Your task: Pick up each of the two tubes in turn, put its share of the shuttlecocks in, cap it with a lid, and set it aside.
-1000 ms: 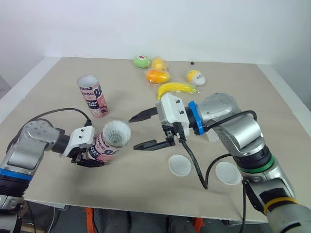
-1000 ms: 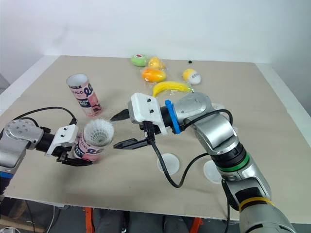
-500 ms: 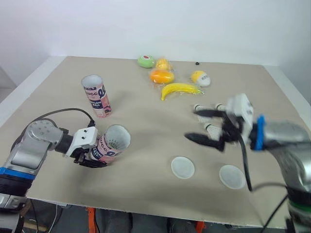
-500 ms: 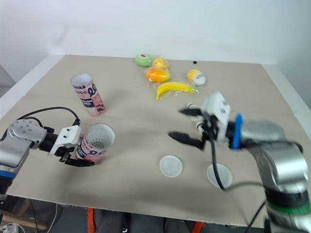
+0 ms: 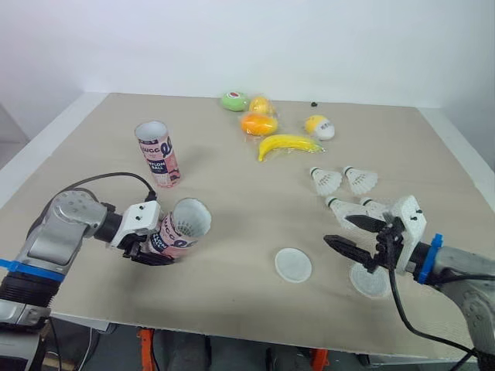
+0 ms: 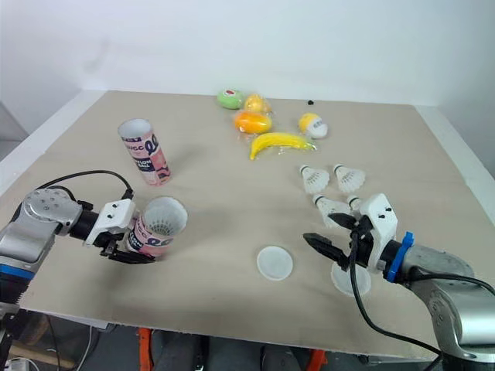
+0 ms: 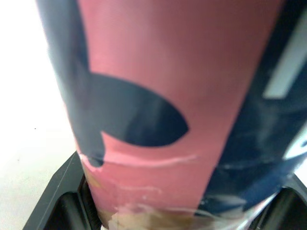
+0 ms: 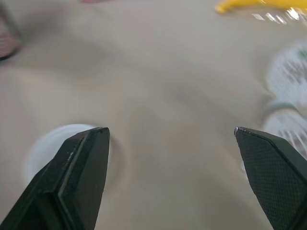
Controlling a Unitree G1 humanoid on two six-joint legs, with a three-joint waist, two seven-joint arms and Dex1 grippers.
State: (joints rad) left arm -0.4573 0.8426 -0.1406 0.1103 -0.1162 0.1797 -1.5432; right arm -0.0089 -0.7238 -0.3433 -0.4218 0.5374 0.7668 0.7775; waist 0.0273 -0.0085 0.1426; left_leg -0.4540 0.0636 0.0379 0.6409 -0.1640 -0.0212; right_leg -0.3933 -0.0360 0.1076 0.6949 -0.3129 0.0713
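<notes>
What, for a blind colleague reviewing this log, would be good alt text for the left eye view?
The left gripper holds a tilted pink and navy cardboard tube at a beige table, while the open right gripper hovers near a flat white round lid; four white feathered shuttlecocks lie beyond it.

Standing tube (image 5: 161, 158): "NYLON BALL" (bigger letters above only partly legible) | tilted tube (image 5: 176, 232): print unreadable
</notes>
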